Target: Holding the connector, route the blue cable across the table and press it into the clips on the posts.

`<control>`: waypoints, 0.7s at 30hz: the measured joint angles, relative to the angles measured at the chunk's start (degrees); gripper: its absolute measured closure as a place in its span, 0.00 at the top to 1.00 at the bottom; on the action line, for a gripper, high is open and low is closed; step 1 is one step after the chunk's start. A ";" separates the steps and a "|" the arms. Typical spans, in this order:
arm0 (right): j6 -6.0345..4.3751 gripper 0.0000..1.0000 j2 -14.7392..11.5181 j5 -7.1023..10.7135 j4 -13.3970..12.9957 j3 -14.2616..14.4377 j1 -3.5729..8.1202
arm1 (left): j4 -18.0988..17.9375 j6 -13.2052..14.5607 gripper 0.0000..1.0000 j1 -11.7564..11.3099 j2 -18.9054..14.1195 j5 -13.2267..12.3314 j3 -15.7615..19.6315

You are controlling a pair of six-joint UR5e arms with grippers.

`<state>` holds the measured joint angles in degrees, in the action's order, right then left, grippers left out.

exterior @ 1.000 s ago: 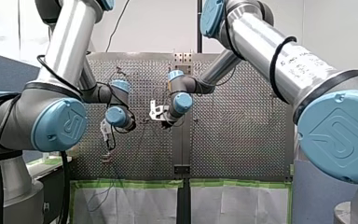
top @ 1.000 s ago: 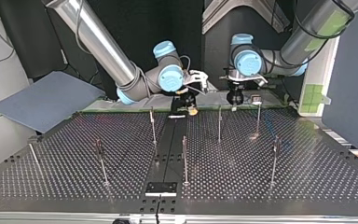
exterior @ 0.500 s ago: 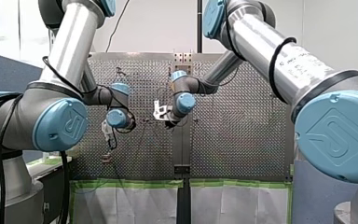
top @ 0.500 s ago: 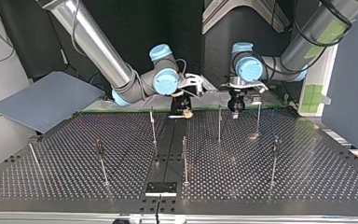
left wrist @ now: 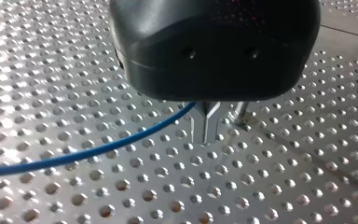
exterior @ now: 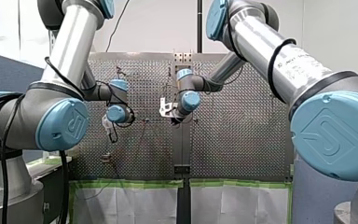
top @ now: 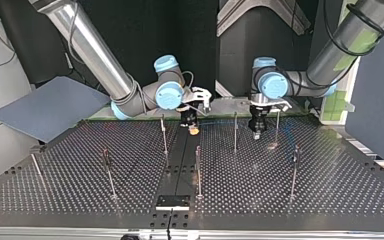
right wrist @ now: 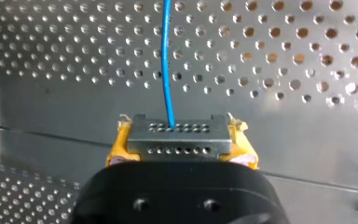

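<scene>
Connector [right wrist: 177, 128] sits clamped in my right gripper [right wrist: 181, 149] by the table's [top: 330, 190] arm-side edge, my left gripper [left wrist: 206, 128] pinching the blue cable [left wrist: 98, 150], open room between posts [top: 235, 131] beyond.

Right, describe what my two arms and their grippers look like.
Both arms are silver tubes with light-blue joint caps bearing an embossed logo. A black cable runs along my left arm; another loops round my right arm. My left gripper has a black body and slim metal fingers; my right gripper is black with yellow pads.
</scene>
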<state>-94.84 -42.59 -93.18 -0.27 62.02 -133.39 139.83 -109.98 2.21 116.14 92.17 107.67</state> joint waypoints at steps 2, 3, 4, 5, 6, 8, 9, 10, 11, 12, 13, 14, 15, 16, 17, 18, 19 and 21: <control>-0.01 0.00 0.00 0.00 0.00 -0.10 0.22 | 0.45 0.03 0.00 -0.13 0.84 -0.50 -0.83; -0.01 0.00 0.00 0.01 0.00 -0.14 0.37 | 0.66 0.04 0.00 -0.19 1.46 -0.72 -1.47; -0.01 0.00 0.00 0.00 -0.01 -0.15 0.49 | 0.82 0.07 0.00 -0.21 1.93 -0.83 -1.93; -0.02 0.00 0.00 0.01 0.00 -0.16 0.61 | 1.00 0.10 0.00 -0.23 2.40 -0.91 -2.31; -0.02 0.00 0.00 0.01 0.00 -0.16 0.77 | 1.18 0.14 0.00 -0.24 2.99 -0.96 -2.71; -0.02 0.00 0.00 0.00 0.00 -0.17 0.98 | 1.41 0.17 0.10 -0.22 3.80 -0.94 -3.07; -0.02 0.00 0.00 0.01 0.00 -0.17 1.09 | 1.59 0.19 0.18 -0.19 4.28 -0.82 -3.20; -0.02 0.00 0.00 0.01 0.00 -0.17 1.14 | 1.76 0.22 0.18 -0.16 4.54 -0.65 -3.26; -0.02 0.00 0.00 0.00 0.00 -0.16 1.18 | 1.97 0.25 0.29 -0.14 4.74 -0.41 -3.30; -0.02 0.00 0.00 0.01 0.00 -0.15 1.22 | 2.31 0.30 0.29 -0.11 4.92 -0.03 -3.33; -0.02 0.00 0.00 0.01 0.00 -0.15 1.24 | 2.58 0.32 0.43 -0.08 4.97 0.30 -3.34; -0.02 0.00 0.00 0.01 -0.01 -0.16 1.25 | 2.88 0.34 0.58 -0.04 4.95 0.63 -3.34; -0.01 0.00 0.00 0.01 0.00 -0.16 1.25 | 3.30 0.38 0.70 0.01 4.84 1.02 -3.35; 0.00 0.00 0.00 0.00 0.00 -0.17 1.25 | 3.65 0.44 0.70 0.05 4.69 1.26 -3.35; 0.01 0.00 0.00 0.01 0.00 -0.17 1.26 | 4.04 0.56 0.86 0.10 4.48 1.45 -3.35; 0.03 0.00 0.00 0.01 0.00 -0.16 1.28 | 4.54 0.82 0.86 0.18 4.12 1.71 -3.36; 0.04 0.00 0.00 0.01 0.00 -0.15 1.30 | 4.90 1.06 1.00 0.25 3.82 1.92 -3.36; 0.05 0.00 0.00 0.03 0.00 -0.13 1.30 | 5.87 1.70 1.00 0.45 2.97 2.44 -3.36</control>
<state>-94.78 -42.59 -93.15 -0.27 61.89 -132.09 145.69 -108.28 2.66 119.10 94.61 104.32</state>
